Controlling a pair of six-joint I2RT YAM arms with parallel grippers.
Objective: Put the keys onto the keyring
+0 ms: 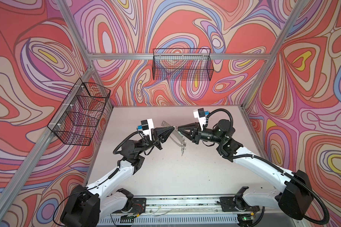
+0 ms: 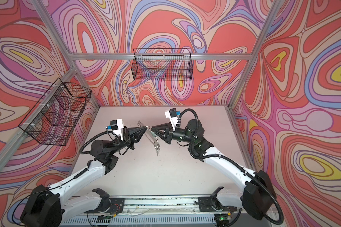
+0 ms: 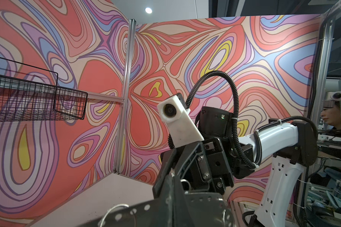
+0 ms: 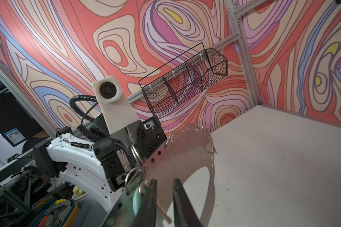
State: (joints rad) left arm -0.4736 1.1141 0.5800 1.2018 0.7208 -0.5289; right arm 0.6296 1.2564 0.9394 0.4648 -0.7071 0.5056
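Right tool (image 4: 164,181) jaws slightly parted beside keys (image 1: 182,149) | left tool (image 1: 174,128) clamped on keyring (image 4: 185,155)

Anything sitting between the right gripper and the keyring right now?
Nothing visible. The left gripper holds the keyring off the table. The right gripper, jaws slightly apart, sits right at its rim beside a mint key tag. Keys hang from another part of the rim, clear of that gripper.

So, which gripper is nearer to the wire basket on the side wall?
Left. The left gripper, shut on the keyring, is mid-table, apart from the basket but on its side. The right gripper faces the left one tip to tip, just farther away.
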